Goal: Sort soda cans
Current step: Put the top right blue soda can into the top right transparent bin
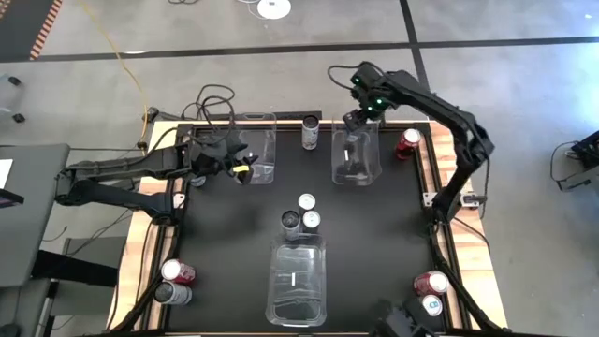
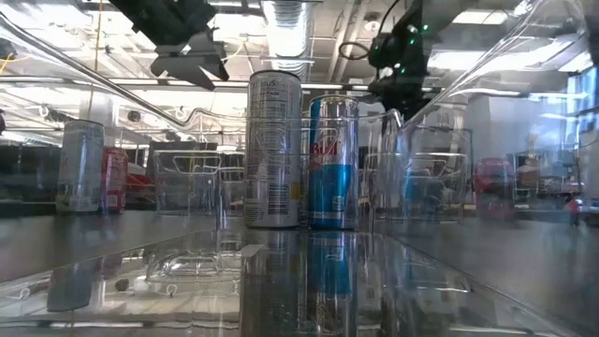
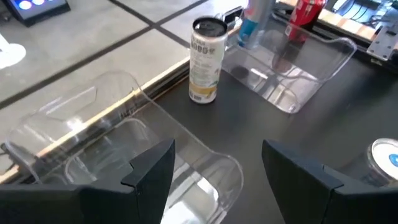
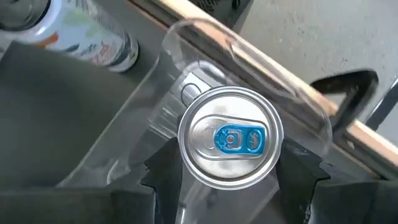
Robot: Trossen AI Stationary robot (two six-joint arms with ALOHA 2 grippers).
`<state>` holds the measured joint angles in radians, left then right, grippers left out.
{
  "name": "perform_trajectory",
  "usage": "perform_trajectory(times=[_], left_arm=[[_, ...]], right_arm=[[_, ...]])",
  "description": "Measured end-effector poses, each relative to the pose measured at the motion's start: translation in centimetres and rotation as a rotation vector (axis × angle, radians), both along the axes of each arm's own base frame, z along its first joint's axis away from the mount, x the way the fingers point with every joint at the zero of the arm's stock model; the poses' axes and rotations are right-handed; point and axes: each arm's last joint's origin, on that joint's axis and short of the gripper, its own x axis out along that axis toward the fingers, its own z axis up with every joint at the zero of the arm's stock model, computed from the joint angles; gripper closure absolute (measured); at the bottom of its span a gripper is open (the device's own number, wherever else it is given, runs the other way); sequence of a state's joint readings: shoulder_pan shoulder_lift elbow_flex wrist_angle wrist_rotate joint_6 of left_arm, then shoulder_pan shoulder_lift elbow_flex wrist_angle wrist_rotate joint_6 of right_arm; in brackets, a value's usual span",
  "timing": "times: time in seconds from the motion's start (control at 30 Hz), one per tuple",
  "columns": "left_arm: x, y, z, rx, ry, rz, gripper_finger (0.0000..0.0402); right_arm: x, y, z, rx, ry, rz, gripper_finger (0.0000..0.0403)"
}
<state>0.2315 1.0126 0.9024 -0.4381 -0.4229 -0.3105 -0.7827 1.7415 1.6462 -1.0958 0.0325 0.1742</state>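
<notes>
Right wrist view looks straight down on a blue-tabbed can [image 4: 231, 137] standing upright between the right gripper's [image 4: 230, 171] jaws, which are closed part-way against its sides, so its long axis runs vertical, in line with the drop. It hangs over the clear bin [image 1: 357, 154] at the tabletop's [image 1: 393, 225] far right side, inside the bin's rim as the overhead view has it, so I judge the coming move to be a straight lowering and release. Well apart on the far left, the left gripper [image 3: 217, 168] hovers over another clear bin [image 1: 258, 148], its jaws part-open and empty. A tall pale can [image 3: 206, 60] stands upright beyond it, between the two far bins, about equally near either arm.
</notes>
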Motion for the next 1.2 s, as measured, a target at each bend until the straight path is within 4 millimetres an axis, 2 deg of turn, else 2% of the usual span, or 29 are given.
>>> perform_trajectory(times=[0.23,0.43,0.6,0.87,1.1,1.2], left_arm=[[0.0,0.0,-0.1,-0.001,0.008,0.0,0.0164],[-0.1,0.0,-0.2,-0.005,0.019,0.002,0.0164],[-0.1,0.0,-0.2,-0.006,0.02,0.002,0.0164],[-0.1,0.0,-0.2,-0.026,0.004,0.009,0.0164],[0.0,-0.2,-0.2,-0.06,-0.006,-0.035,0.0164],[0.1,-0.3,-0.3,-0.075,-0.001,-0.084,0.0164]], right_arm=[[1.7,-1.6,-2.2,-0.023,-0.01,0.026,0.0194],[2.1,-2.1,-3.5,-0.008,0.031,0.019,0.0186],[2.4,-2.1,-3.5,-0.022,0.016,0.016,0.0169],[2.5,-2.1,-3.4,-0.032,0.01,0.02,0.0112],[2.5,-2.1,-3.3,-0.032,0.009,0.016,0.0069],[2.1,-1.8,-2.6,-0.042,-0.002,0.015,0.0056]])
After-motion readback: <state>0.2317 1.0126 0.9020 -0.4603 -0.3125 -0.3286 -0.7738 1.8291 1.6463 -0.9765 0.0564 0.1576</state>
